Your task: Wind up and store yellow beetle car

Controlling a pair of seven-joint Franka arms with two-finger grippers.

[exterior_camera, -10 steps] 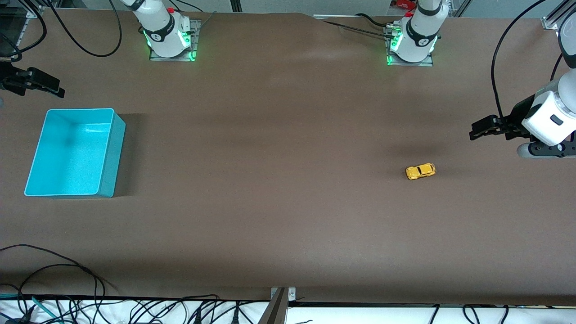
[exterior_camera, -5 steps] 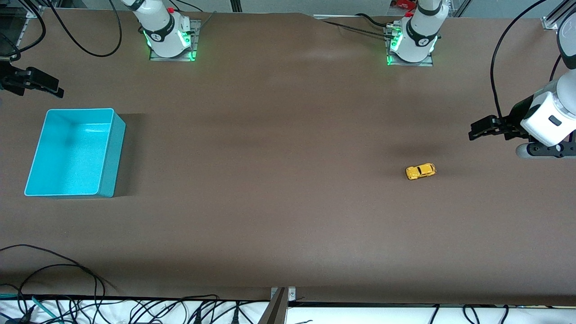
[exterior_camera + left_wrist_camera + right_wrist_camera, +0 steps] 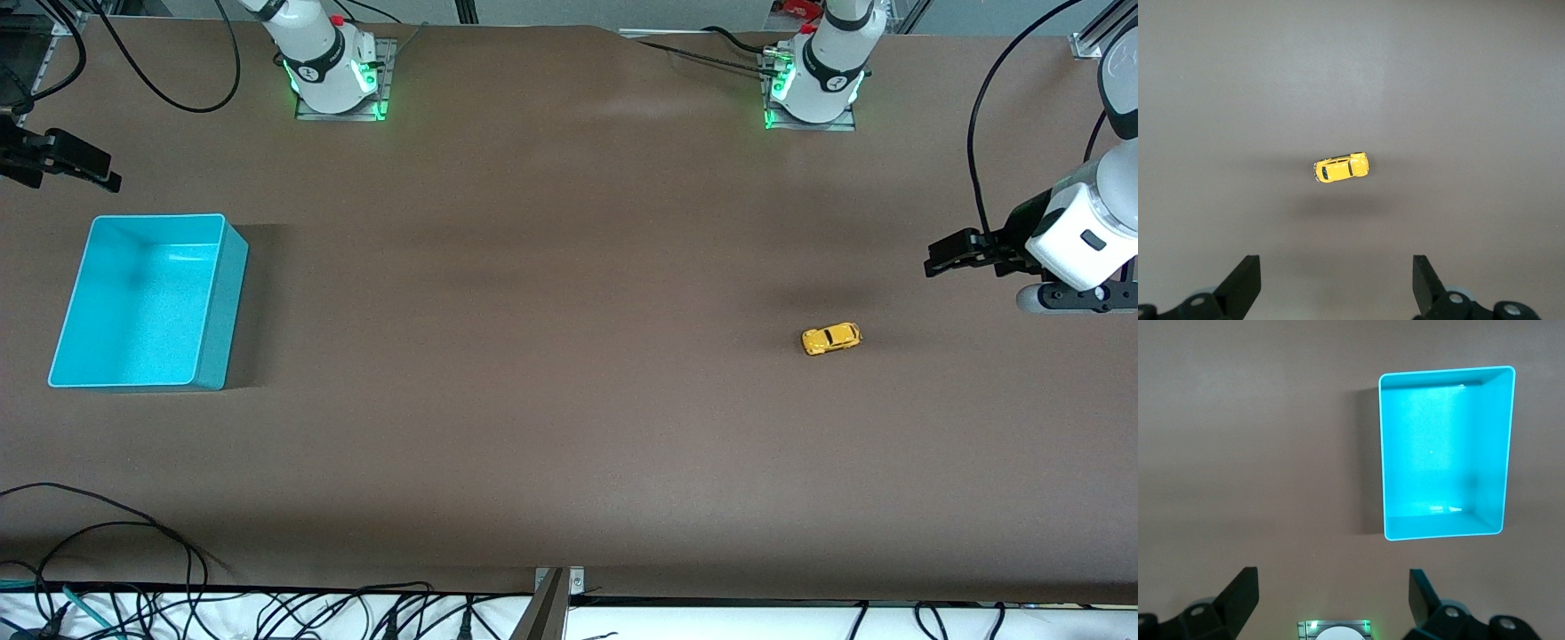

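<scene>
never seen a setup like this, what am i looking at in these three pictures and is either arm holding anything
These are two robot arms bolted to a brown table, each ending in a two-finger gripper. The wide picture comes from a high camera facing the arms. The other two come from cameras on the arms' wrists, looking down past their own fingers.

The left gripper hangs open in the air near its end of the table, and its camera sees the yellow beetle car on the table below. The right gripper hangs open at the other end, close to the turquoise bin, which its camera shows with nothing inside.

Neither gripper holds anything. The car sits on its wheels, untouched.
</scene>
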